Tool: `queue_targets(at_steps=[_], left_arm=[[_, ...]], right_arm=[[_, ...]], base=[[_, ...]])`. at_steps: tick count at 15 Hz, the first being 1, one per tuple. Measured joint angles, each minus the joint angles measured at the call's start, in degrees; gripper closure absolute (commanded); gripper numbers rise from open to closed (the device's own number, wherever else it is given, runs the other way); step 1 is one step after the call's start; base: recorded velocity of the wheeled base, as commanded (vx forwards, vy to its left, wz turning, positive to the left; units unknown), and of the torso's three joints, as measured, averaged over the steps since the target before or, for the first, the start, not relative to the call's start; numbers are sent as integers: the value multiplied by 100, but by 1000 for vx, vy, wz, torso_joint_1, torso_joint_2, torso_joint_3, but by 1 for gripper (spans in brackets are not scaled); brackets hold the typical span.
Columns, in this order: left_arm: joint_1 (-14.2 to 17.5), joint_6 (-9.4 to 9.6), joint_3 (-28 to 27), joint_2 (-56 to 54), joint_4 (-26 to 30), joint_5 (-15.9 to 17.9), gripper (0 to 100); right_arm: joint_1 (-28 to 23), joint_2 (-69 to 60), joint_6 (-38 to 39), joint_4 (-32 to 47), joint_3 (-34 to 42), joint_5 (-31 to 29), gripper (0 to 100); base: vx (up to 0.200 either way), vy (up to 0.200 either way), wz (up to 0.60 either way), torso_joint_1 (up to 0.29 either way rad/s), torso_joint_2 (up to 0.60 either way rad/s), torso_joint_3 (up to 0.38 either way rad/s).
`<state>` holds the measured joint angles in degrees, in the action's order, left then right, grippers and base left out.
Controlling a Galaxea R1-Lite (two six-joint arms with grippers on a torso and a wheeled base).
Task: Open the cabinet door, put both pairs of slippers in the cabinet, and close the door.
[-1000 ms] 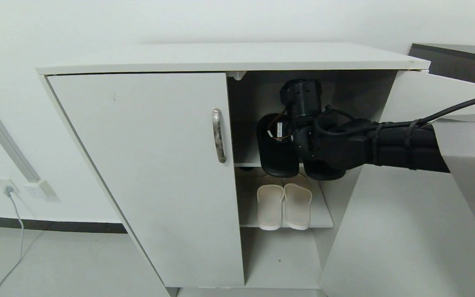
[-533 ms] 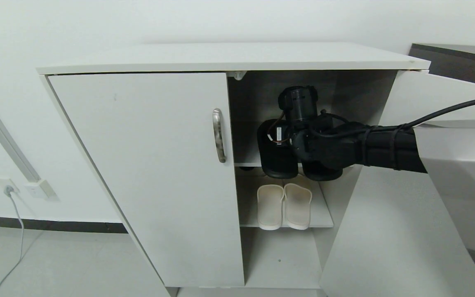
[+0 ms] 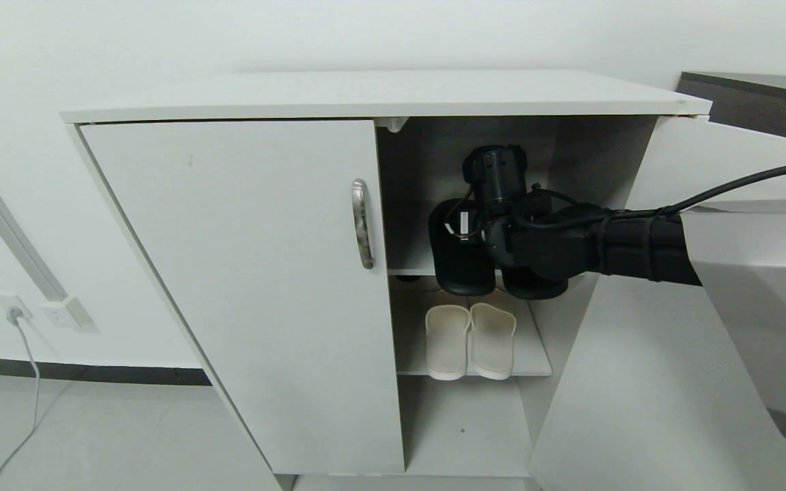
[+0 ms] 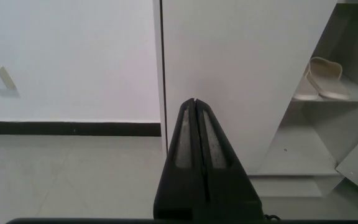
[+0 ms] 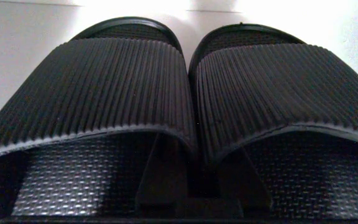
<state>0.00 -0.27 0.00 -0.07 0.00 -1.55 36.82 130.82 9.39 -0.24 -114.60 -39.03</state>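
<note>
Done, by the look of it, with the first step: faces the cabinet with its right door swung wide and its left door shut.

Done too with the first pair: white slippers side by side on the middle shelf, free of any claw.

Midway through the second pair. Grips the black slippers in the right claw, apparently with one finger reaching into each slipper and pinching the two inner sides together, so clamped rather than spread. Holds them at the upper shelf, directly above the white pair, toes pointing inside, heels hanging out past the shelf's front edge. Cannot tell whether the soles rest on the board or hover just over it.

Has the left claw pressed shut on nothing, low and outside the cabinet, facing the closed left door.

Left to do, judging from this: push the black pair deeper until the heels clear the edge, let go, draw the arm out past the open door, then swing that door closed. Worth minding: heels jutting over the edge would likely foul the door on closing.
</note>
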Motion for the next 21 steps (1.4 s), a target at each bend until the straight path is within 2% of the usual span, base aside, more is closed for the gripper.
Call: queue_targets(at_steps=[5,6,13,21], left_arm=[[0,0,0,0,0,0,100],[0,2,0,0,0,0,100],[0,2,0,0,0,0,100],[0,2,0,0,0,2,100]], right_arm=[[-5,16,0,-2,0,1,100],[-2,17,2,-5,0,1,0],[45,-72,22,27,11,-18,0],[251,-689,240,-62,1117,-34,0]], base=[[0,0,0,0,0,0],[0,0,0,0,0,0],[0,0,0,0,0,0],[0,0,0,0,0,0]])
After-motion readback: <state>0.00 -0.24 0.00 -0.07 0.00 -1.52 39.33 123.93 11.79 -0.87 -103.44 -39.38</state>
